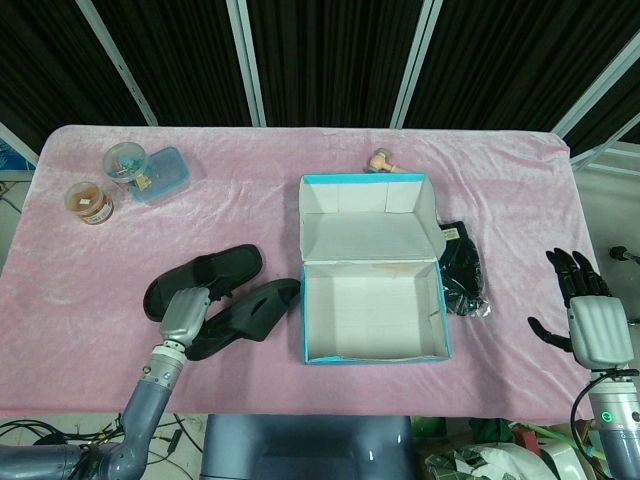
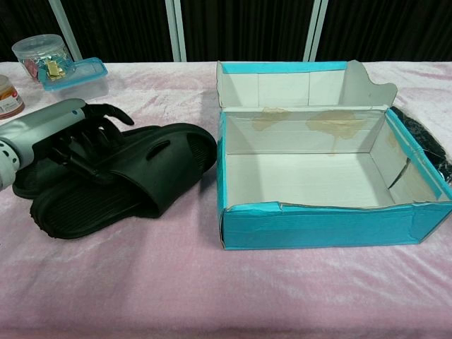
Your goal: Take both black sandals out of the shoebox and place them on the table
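The teal shoebox [image 1: 372, 355] [image 2: 318, 224] stands open mid-table, with nothing inside but its white floor. Both black sandals lie on the pink cloth to its left. The far sandal [image 1: 205, 275] [image 2: 27, 181] rests flat. The near sandal [image 1: 250, 310] [image 2: 134, 180] lies with its toe almost against the box's left wall. My left hand [image 1: 184, 312] [image 2: 60, 134] has let go of that near sandal by its strap, fingers open. My right hand [image 1: 592, 318] hovers off the table's right edge, fingers spread and holding nothing.
A black bag [image 1: 462, 270] [image 2: 432, 150] lies against the box's right side. At the back left stand a clear jar [image 1: 125, 160], a blue tub [image 1: 162, 175] and a brown-lidded jar [image 1: 88, 200]. A small wooden object [image 1: 383, 162] sits behind the box.
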